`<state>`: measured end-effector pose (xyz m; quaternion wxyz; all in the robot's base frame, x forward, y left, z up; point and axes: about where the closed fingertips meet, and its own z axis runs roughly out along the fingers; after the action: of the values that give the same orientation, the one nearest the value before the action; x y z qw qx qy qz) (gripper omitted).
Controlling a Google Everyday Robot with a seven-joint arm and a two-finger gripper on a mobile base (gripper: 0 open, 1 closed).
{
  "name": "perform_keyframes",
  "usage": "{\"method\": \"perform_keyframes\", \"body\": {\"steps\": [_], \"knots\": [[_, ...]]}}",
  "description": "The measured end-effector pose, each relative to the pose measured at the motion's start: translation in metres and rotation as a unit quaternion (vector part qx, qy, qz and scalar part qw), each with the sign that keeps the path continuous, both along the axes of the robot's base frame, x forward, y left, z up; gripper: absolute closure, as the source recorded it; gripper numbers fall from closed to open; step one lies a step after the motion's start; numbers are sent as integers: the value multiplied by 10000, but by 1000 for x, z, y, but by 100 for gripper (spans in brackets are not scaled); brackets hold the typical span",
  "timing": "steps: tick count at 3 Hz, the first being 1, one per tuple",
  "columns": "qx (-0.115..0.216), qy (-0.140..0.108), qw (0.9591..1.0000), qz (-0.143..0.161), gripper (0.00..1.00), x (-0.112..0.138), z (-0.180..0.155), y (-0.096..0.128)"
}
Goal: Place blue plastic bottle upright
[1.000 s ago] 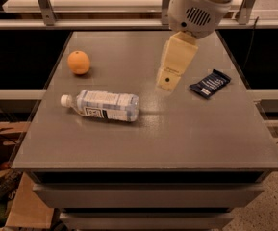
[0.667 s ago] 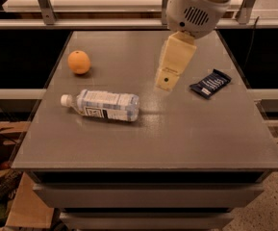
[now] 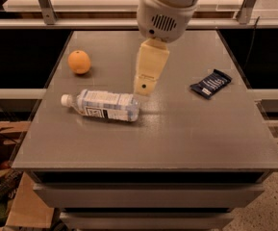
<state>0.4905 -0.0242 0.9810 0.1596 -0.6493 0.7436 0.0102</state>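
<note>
The blue plastic bottle (image 3: 105,105) lies on its side on the grey table (image 3: 177,134), left of centre. Its white cap points left and its label with a dark square faces up. My gripper (image 3: 145,86) hangs from the white arm head (image 3: 165,13) well above the table. It is close to the bottle's base end, slightly behind and to the right of it. It holds nothing that I can see.
An orange (image 3: 79,62) sits at the back left of the table. A flat dark-blue snack wrapper (image 3: 210,83) lies at the right. The table's edges drop off on all sides, with a rail and shelf behind.
My gripper has moved left, closer to the bottle's base end. The bottle, orange and wrapper have not moved.
</note>
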Motion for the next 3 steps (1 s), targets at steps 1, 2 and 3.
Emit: {"method": "perform_keyframes", "body": {"steps": [1,2,3], "knots": [[-313,84,9991,279,0,8,-16,29],[-484,214,9977,414,0,17,-35,54],[-556,392,9966,473,0,26,-60,79]]}}
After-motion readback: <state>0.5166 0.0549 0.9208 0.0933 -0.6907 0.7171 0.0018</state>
